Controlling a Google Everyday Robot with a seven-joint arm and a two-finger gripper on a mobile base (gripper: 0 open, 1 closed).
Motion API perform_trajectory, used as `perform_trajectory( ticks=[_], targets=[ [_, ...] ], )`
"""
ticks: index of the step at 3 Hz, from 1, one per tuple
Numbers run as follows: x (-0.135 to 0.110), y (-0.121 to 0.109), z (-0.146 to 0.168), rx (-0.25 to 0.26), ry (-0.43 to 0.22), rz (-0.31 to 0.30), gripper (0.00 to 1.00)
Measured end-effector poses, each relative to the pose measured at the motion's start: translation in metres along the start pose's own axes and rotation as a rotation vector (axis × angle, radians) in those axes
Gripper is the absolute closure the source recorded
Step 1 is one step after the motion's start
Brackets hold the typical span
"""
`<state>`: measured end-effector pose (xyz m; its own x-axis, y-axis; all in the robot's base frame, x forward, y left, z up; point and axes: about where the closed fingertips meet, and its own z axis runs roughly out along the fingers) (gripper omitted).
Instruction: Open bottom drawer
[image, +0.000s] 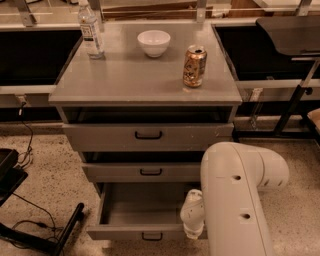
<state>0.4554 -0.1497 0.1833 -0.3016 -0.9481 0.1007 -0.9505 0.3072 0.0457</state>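
Drawers in three tiers make up the front of a grey cabinet, and the bottom drawer (125, 233) stands pulled well out towards the camera, its front panel far forward of the two above it and its inner floor and side walls in plain view. Its small black bar handle (151, 236) sits at the middle of the front panel, close to the lower edge of the view. The middle drawer (115, 172) juts out slightly, with a dark gap above it, and the top drawer (110, 136) also sits a little forward under the surface (130, 80). On that surface stand a white bowl (153, 42) near the back, a gold drinks can (194, 66) upright to the right of it, and a clear water bottle (91, 31) upright at the back left corner; all three are well apart from one another. The robot's thick white arm (235, 200) fills the lower right of the view, and the tool (193, 225) hangs at its end, down at the right end of the bottom drawer's front panel, to the right of the bar handle. The tool is closed, but whether it has hold of anything cannot be told. Black cables (30, 215) trail over the speckled floor (60, 165) at the left.
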Motion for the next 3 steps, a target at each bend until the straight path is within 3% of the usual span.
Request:
perform_trajectory(
  ticks=[1,2,3],
  targets=[
    [0.0,0.0,-0.001,0.0,0.0,0.0,1.0],
    [0.015,0.024,-0.003,-0.057,0.028,-0.004,1.0],
    [0.015,0.022,-0.003,-0.057,0.028,-0.004,1.0]
  ],
)
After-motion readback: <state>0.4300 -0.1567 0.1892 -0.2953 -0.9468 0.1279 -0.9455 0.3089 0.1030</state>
